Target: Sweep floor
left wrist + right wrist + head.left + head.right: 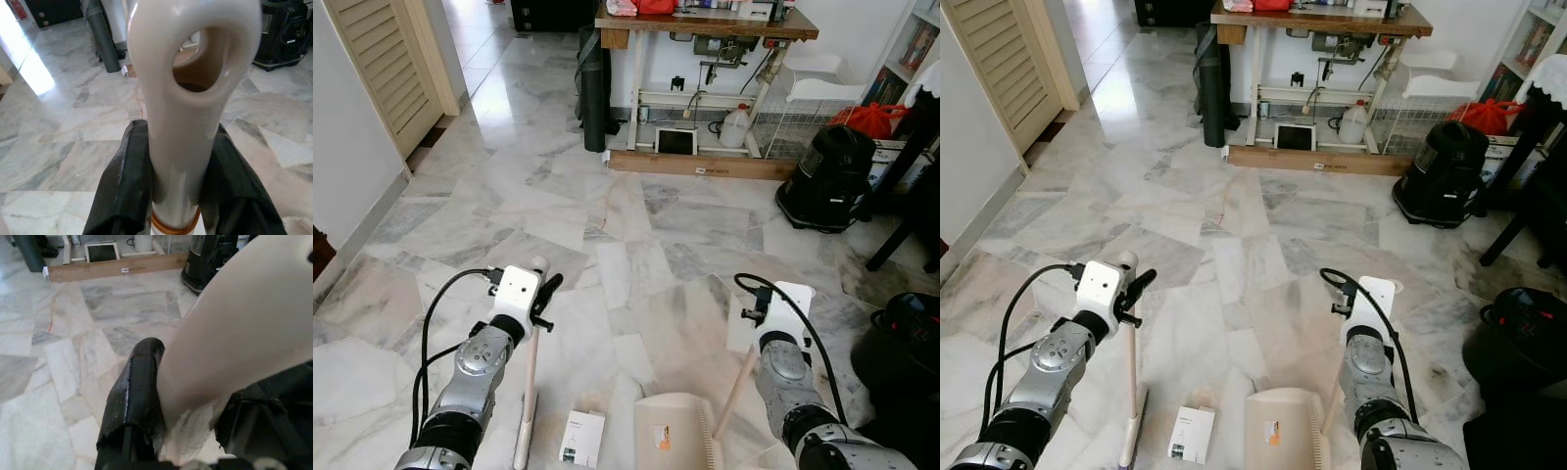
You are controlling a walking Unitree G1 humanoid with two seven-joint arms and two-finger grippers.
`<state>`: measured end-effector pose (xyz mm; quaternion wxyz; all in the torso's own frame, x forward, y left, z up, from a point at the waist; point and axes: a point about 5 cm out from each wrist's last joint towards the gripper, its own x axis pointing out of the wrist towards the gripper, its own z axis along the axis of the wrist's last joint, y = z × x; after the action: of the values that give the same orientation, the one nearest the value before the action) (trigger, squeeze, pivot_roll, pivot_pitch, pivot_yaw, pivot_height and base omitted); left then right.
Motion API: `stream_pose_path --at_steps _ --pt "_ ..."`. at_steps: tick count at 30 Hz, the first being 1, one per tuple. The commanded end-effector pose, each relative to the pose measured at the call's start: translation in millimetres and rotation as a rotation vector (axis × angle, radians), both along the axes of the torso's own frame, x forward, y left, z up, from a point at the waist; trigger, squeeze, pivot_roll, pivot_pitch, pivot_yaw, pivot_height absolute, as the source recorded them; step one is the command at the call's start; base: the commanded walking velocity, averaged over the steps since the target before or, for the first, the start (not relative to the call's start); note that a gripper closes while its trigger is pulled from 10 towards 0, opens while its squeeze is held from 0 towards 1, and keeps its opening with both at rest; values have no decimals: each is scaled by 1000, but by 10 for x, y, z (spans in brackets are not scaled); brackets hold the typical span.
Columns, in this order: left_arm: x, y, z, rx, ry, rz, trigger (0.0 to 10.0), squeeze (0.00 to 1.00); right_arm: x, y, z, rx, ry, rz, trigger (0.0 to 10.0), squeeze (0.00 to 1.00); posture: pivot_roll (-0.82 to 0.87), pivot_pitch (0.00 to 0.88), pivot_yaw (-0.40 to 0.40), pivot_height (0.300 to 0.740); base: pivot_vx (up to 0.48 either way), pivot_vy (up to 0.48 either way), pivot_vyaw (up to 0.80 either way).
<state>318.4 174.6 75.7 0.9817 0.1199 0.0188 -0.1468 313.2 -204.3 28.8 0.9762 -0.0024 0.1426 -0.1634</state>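
Two grippers hold tools above the marble floor (607, 225): the left gripper (171, 161) clamped on the upright broom (530, 377), the right gripper (161, 396) closed on the dustpan (675, 431) handle, beside a small box (581, 437).

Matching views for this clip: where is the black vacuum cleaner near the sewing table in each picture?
Left eye: vacuum cleaner far right, upper half.
Right eye: vacuum cleaner right of centre, upper half.
Left wrist: vacuum cleaner beyond the broom handle.
Right wrist: vacuum cleaner beyond the dustpan handle.
Shared landmark: dark roll leaning by the table.
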Motion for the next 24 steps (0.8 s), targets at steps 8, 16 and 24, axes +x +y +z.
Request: stream_pose_path --at_steps 8,16,24 --pt "42 21 32 31 -3 -4 10000 0 12 9 -4 -2 20 19 10000 0 41 0 -41 740 0 0 0" --pt "40 48 0 2 23 23 10000 0 4 29 -23 6 31 28 10000 0 50 0 -50 740 0 0 0" --pt "42 81 -83 -98 105 52 10000 0 8 9 -15 4 31 20 10000 0 54 0 -52 740 0 0 0"
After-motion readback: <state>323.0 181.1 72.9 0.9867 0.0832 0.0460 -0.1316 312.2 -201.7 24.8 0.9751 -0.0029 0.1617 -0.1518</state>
